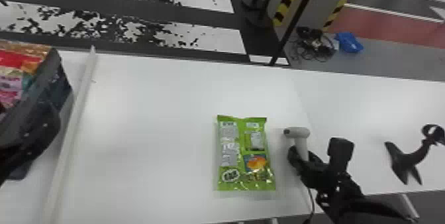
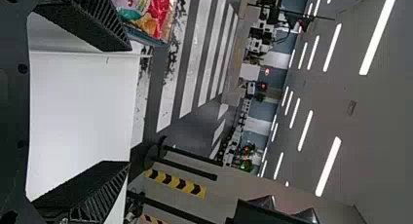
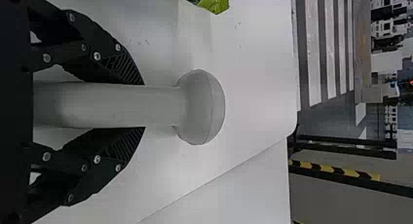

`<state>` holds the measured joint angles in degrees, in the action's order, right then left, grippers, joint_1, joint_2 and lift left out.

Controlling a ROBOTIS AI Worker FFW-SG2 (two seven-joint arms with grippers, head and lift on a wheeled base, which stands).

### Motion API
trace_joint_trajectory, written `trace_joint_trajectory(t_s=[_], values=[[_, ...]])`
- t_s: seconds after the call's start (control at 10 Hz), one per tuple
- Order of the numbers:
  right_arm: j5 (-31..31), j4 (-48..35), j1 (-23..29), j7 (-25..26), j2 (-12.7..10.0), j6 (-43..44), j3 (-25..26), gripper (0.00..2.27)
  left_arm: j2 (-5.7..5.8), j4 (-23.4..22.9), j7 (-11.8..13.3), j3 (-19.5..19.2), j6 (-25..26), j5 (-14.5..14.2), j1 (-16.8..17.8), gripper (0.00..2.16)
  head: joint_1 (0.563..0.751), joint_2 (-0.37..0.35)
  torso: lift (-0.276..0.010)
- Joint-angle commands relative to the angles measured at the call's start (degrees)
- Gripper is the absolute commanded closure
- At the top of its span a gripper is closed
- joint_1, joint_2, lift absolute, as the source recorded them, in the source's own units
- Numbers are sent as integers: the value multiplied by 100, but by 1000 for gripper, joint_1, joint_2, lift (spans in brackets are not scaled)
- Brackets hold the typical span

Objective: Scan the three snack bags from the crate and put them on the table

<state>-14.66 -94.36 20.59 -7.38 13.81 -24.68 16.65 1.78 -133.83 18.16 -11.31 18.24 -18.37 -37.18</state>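
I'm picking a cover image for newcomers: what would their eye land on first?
Probably the bright green snack bag, lying flat on the white table. Next, just to its right, the pale handheld scanner held in the right gripper. Then the colourful snack bags in the dark crate at the head view's left edge.

Striped floor (image 1: 220, 39), grey ceiling (image 2: 380, 146), strip lights (image 2: 328, 166)

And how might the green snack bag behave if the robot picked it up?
The green snack bag will probably flex, given its crinkled film. Its shiny surface could be slippery. Lying flat on its broad side, it seems unlikely to roll.
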Motion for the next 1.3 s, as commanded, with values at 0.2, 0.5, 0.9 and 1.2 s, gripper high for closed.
trace_joint_trajectory(t_s=[0.2,0.5,0.9,1.2], values=[[-90,-1489,719,343,-195,99,110,2246,6,-21,3,-3,0,0,-8,33,695,-274,-94],[-301,-3370,1430,413,-590,-815,31,2246,6,-29,3,59,-17,9,-17,33,695,-238,-94],[236,-4003,1299,967,-722,-1729,-1401,2246,6,-56,65,85,-193,0,-149,33,695,-89,-94],[860,-3414,613,1283,-836,-2081,-2148,2246,24,-47,100,59,-334,0,-237,33,695,3,-94]])
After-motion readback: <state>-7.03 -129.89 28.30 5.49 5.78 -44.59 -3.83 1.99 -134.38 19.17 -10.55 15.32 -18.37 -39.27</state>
